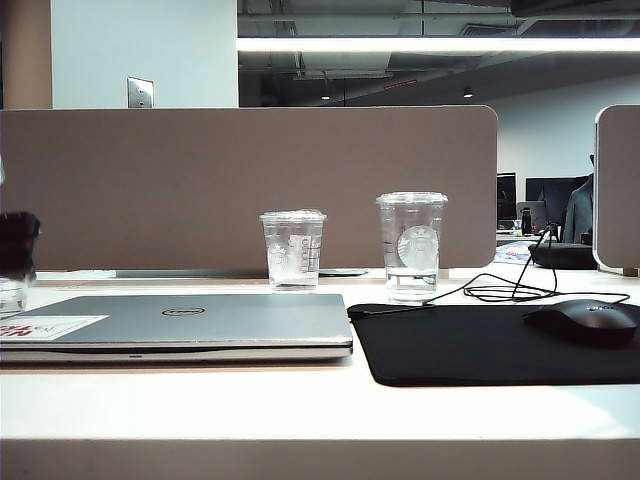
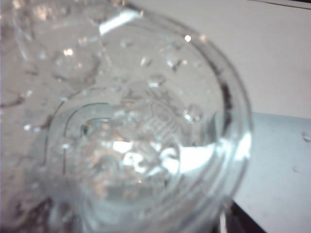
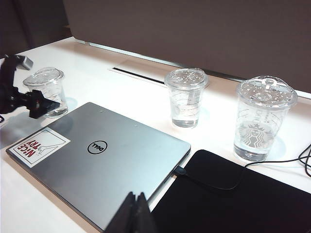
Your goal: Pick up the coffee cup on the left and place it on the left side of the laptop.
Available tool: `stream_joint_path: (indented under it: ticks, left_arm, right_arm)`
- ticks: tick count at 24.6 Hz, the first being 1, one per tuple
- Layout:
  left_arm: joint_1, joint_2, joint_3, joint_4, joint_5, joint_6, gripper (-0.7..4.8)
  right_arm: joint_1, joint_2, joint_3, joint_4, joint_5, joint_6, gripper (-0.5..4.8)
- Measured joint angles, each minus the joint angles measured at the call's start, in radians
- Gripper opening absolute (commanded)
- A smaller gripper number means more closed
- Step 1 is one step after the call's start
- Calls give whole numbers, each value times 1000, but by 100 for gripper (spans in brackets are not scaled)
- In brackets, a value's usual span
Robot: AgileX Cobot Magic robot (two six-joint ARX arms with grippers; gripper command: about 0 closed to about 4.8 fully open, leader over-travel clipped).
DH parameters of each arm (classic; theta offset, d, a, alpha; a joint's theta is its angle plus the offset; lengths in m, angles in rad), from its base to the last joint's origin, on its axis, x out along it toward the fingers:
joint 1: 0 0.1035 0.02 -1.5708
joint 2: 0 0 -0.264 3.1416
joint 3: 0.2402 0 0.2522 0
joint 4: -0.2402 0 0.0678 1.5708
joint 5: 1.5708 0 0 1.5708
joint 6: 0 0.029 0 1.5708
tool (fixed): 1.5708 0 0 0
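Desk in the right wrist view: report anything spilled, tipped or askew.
Nothing stands out. The short clear lidded coffee cup stands upright left of the closed silver-grey laptop, by the open left gripper. The right gripper is shut.

An office: desk partition (image 1: 250, 185), laptop (image 1: 180, 320), mouse (image 1: 585, 320) (monitors behind)

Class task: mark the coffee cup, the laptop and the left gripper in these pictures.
coffee cup (image 3: 44, 77), right wrist view, on its flat lid.
laptop (image 1: 240, 318), exterior view, on its closed lid.
left gripper (image 3: 30, 94), right wrist view, between its fingertips.
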Motion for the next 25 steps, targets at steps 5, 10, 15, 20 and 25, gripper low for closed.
stream_joint_path:
  ticks: [5, 10, 15, 20, 25]
  left_arm:
    - [0, -151, 0, -210, -4, 7, 479]
    - [0, -294, 0, -410, -4, 7, 463]
    - [0, -403, 0, -568, 19, 10, 162]
    - [0, -563, 0, -673, 165, -28, -5]
    - [-5, -703, 0, -699, 179, -42, -5]
  right_arm:
    - [0, 0, 0, 0, 0, 0, -3]
    - [0, 0, 0, 0, 0, 0, -3]
    - [0, 0, 0, 0, 0, 0, -3]
    - [0, -1, 0, 0, 0, 0, -3]
    - [0, -1, 0, 0, 0, 0, -3]
